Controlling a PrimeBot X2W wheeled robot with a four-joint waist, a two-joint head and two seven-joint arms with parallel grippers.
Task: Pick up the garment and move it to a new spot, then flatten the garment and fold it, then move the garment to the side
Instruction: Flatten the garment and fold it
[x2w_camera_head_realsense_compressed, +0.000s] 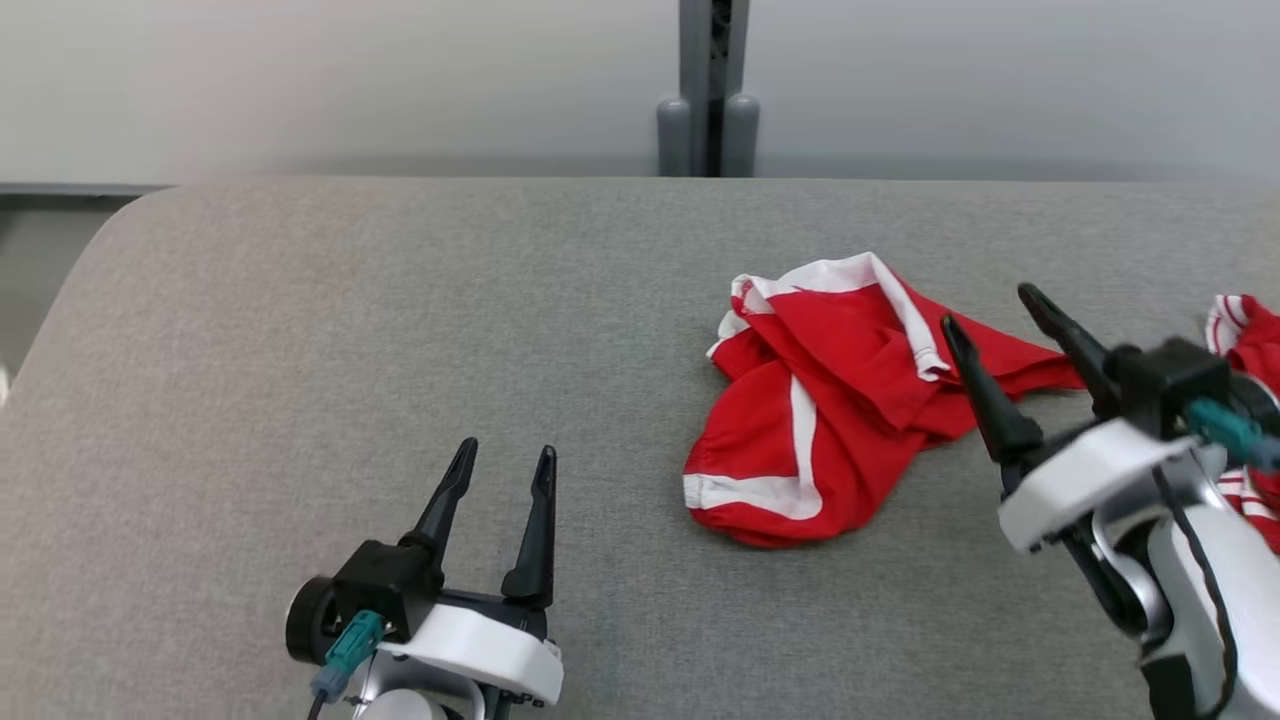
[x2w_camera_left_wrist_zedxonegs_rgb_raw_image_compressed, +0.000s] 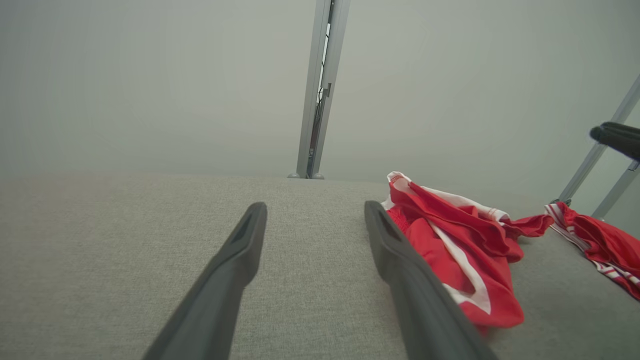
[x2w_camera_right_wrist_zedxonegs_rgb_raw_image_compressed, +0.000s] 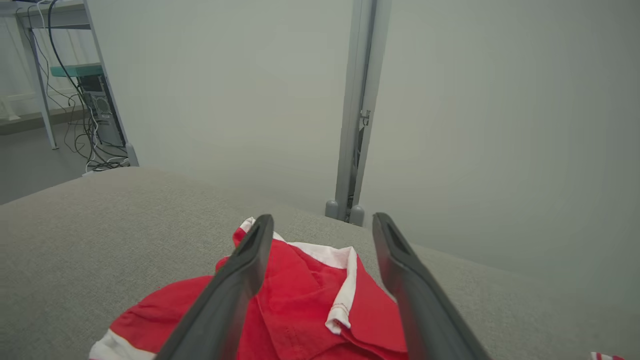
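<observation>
I count two red garments on the table (x2w_camera_head_realsense_compressed: 400, 300): a crumpled garment (x2w_camera_head_realsense_compressed: 820, 400) and a second garment (x2w_camera_head_realsense_compressed: 1245, 330) right of it, half hidden behind my right arm (x2w_camera_head_realsense_compressed: 1200, 560). Both grippers are spread: left gripper (x2w_camera_head_realsense_compressed: 507, 449) well left of the crumpled garment, right gripper (x2w_camera_head_realsense_compressed: 989, 308) at its right edge.

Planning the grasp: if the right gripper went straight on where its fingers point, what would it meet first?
Hard to say; the right gripper is raised above the crumpled red garment, but whether its fingers point level or down is unclear, so I can't tell if it would skim over.
</observation>
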